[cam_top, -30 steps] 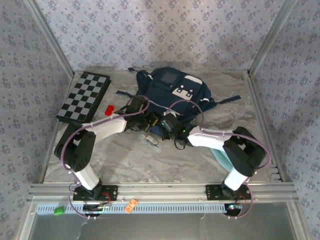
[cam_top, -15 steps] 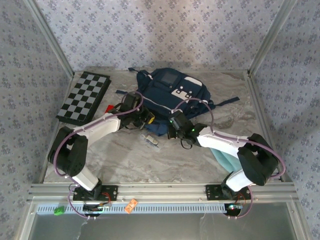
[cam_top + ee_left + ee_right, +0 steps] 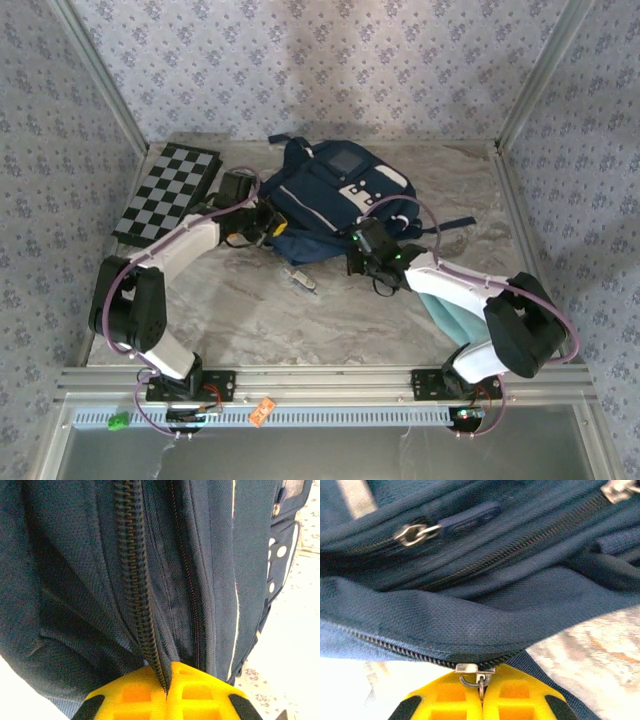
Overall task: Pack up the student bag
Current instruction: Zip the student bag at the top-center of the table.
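Two grippers on the zipper, nothing seen packed

**Location.** The backpack (image 3: pixel 345 190) lies on the table (image 3: pixel 250 325) in the upper centre of the overhead frame. Its front pocket with white patches faces up, and a strap trails toward the right.

**Tools.** The left gripper (image 3: pixel 262 228) is at the bag's left edge. In the left wrist view its yellow pads (image 3: pixel 200 695) are pressed together. The zipper track (image 3: pixel 134 580) and the cloth beside it run straight into the seam between them, so it is clamped on the bag's edge. The right gripper (image 3: pixel 362 255) is at the bag's lower right edge. In the right wrist view its pads are likewise closed, with the ring of a metal zipper pull (image 3: pixel 470 672) caught between them.

**Progress.** This is judged to be the opening step, under way: one tool braces the cloth and the other is placed to draw the slider. How far the compartment stands open cannot be told from these views.

**Outstanding.** At least four things lie outside the bag:
- a chessboard (image 3: pixel 168 192) at upper left;
- a red object beside it, now behind the left arm;
- a small object (image 3: pixel 300 279) on the table just below the bag;
- a teal item (image 3: pixel 452 312) at lower right, partly under the right arm.

Which of these are meant for the bag cannot be told. Judged remaining: finish opening, load, close. The task is at an early stage.
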Controlling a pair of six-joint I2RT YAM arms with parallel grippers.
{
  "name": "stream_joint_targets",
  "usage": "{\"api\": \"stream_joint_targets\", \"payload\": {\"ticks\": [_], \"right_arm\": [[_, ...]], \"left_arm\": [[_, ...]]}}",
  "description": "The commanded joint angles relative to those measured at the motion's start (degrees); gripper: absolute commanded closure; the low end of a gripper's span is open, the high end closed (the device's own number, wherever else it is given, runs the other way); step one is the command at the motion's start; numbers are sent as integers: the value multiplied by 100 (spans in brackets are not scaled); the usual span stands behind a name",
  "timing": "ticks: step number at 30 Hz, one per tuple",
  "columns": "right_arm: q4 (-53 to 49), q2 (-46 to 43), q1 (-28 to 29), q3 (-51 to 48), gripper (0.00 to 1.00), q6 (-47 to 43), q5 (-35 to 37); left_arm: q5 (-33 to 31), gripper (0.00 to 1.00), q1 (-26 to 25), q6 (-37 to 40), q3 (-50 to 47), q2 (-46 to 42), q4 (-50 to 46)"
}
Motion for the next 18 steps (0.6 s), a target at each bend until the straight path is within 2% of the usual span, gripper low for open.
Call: {"api": "stream_joint_targets", "payload": {"ticks": [1, 4, 8, 12, 15, 18], "right_arm": [[-465, 182, 326, 453, 100, -93, 101], [-242, 472, 515, 719, 100, 140, -83], [-126, 739, 631, 929, 100, 249, -32], [-224, 940, 641, 1024, 100, 313, -27], [-180, 954, 674, 996, 100, 322, -34], [-212, 980, 681, 1014, 100, 323, -17]], "left_arm": [[-306, 95, 486, 969, 604, 154, -88], [-174, 81, 610, 1010, 363, -26, -121], [-179, 58, 358, 378, -561, -791, 388], [-449, 45, -42, -602, -1419, -1370, 819], [-280, 38, -158, -1161, -1683, -1331, 1296], [-427, 36, -462, -1459, -1583, -1095, 1371]]}}
